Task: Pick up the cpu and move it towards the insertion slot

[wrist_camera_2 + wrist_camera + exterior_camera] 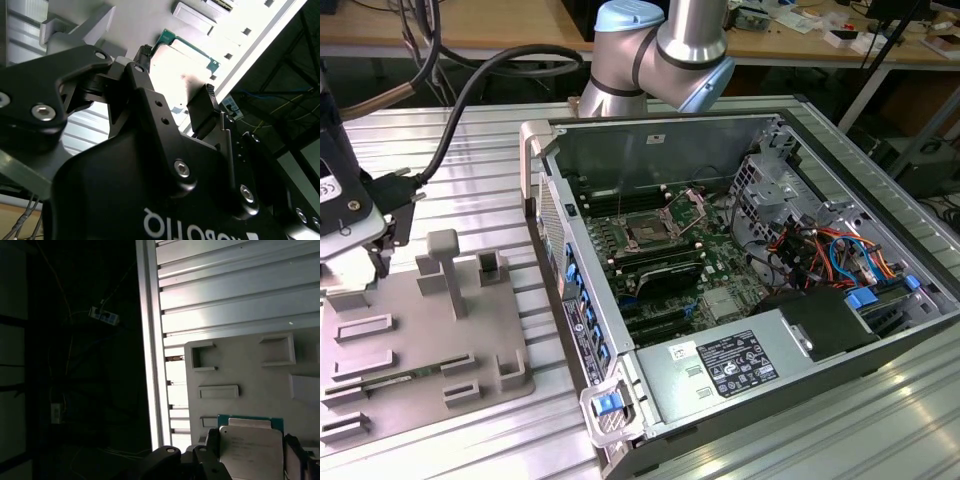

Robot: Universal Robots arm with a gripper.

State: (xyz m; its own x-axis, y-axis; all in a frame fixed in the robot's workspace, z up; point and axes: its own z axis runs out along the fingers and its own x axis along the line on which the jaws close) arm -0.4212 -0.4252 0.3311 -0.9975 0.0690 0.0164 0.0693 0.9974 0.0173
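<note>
The cpu [249,452], a flat square chip with a pale metal top and a green edge, sits between the two black fingers of my gripper [252,444]. In the second wrist view the fingers [209,95] press against opposite edges of the cpu [186,62], so the gripper [177,71] is shut on it, just over the grey tray [135,20]. In the exterior view the gripper [365,240] hangs above the tray's [420,340] far corner at the exterior view's left. The insertion slot [648,232], dark with a silvery frame and raised lever, lies in the open computer case to the right.
The grey tray carries upright blocks [445,270] and several shallow pockets [218,391]. The case wall [555,230] stands between tray and motherboard. Drive cages and coloured cables [820,250] fill the case's right side. The ribbed metal table edge [150,340] runs beside the tray.
</note>
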